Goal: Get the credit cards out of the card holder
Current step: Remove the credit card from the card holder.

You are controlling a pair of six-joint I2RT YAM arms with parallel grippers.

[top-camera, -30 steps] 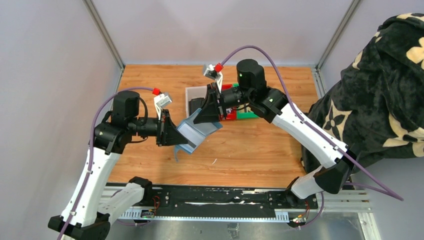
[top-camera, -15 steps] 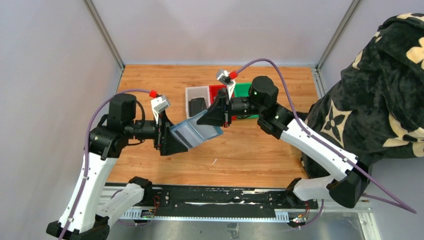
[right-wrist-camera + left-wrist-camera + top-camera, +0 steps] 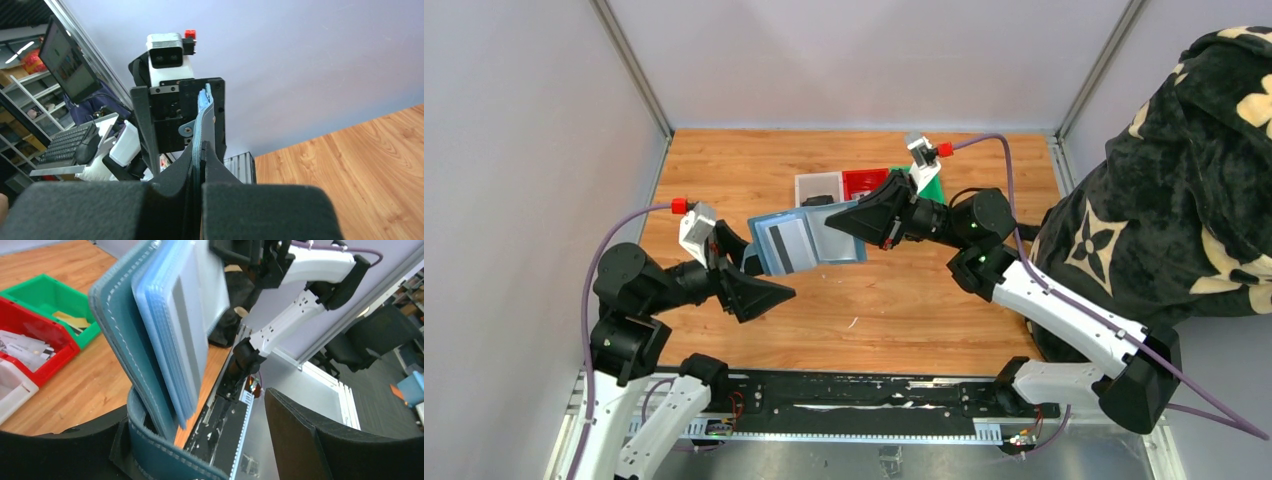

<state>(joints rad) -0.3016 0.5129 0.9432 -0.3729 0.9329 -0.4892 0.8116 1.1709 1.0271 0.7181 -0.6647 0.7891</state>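
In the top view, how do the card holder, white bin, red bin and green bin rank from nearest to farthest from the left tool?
1. Card holder, by the left tool
2. White bin, behind it
3. Red bin, further right
4. Green bin, rightmost

Left arm and right arm: white link shells, black joint housings. Purple cable runs to each wrist, ending in a red plug beside a pale camera block. Left gripper and right gripper: black wedge-shaped fingers, apparently matte.
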